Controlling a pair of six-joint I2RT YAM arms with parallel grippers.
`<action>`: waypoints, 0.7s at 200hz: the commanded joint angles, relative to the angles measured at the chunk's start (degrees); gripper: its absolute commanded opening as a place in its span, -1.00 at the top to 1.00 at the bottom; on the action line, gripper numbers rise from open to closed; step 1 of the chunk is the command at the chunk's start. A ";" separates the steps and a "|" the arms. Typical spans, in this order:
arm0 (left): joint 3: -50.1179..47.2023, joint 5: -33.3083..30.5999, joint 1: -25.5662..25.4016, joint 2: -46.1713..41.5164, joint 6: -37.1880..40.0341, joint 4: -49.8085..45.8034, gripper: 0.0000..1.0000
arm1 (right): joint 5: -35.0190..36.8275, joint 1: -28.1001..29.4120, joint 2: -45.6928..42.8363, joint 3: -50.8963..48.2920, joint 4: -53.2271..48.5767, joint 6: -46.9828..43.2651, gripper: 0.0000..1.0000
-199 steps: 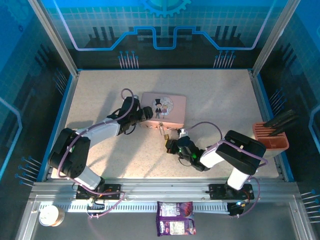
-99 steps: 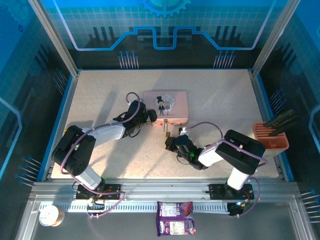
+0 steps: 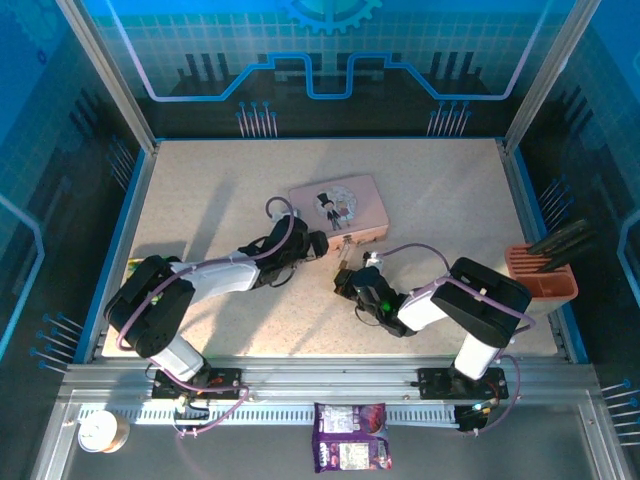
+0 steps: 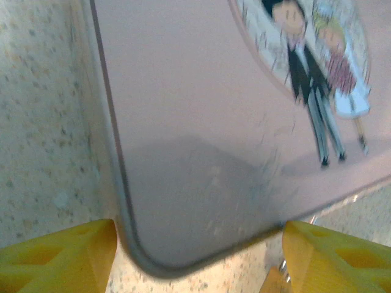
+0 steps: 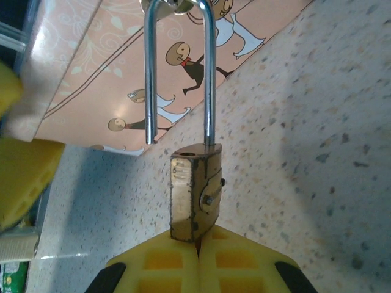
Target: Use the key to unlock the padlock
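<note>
**Padlock in line with the right gripper, one shackle leg out of the body**

The padlock (image 5: 195,195) hangs at the near edge of the pink tin (image 3: 340,205), near the middle of the table (image 3: 220,190). Its shackle (image 5: 209,79) is passed through a small loop on the front of the tin. In the right wrist view one leg is seated in the brass body. The other leg ends just above its hole, with a small gap. From this the lock is judged to be released, or very close to it.

The bottom of the body is met by the right gripper (image 5: 198,259), whose yellow fingers are pressed together. A thin dark sliver, taken to be the key (image 5: 197,244), is seen at the seam between them, directly under the body. The key is therefore judged to be pinched there and set into the keyhole, which itself is hidden.

The long axis of the padlock runs straight from these fingers away toward the tin, in line with the gripper. Any turn of the key, or any pull to free the shackle, would be made about or along this one line. The right arm is the nearer one.

The left gripper (image 4: 195,262) is placed at the near left corner of the tin. Its fingers (image 4: 55,256) are spread on both sides of that corner. It cannot be told whether they press on it.
</note>
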 commanded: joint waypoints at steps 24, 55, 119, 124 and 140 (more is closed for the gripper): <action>0.67 1.40 -1.23 2.27 -0.67 -5.20 -0.46 | 3.65 -2.94 0.79 2.08 4.15 1.93 1.00; 0.22 1.05 -1.20 2.04 -1.29 -4.26 -0.46 | 2.92 -4.53 2.41 1.85 6.52 2.62 1.00; -1.94 -1.13 -0.93 -5.43 -1.20 0.45 -0.67 | 1.97 -7.01 0.83 -0.39 7.61 -3.19 1.00; -1.67 -1.05 -0.77 -5.49 -1.20 0.78 -0.68 | 1.97 -7.21 0.28 -0.74 7.37 -4.03 1.00; -0.67 -1.06 -0.29 -5.34 -1.48 1.32 -0.71 | 1.29 -7.95 -1.32 -2.29 7.55 -6.42 1.00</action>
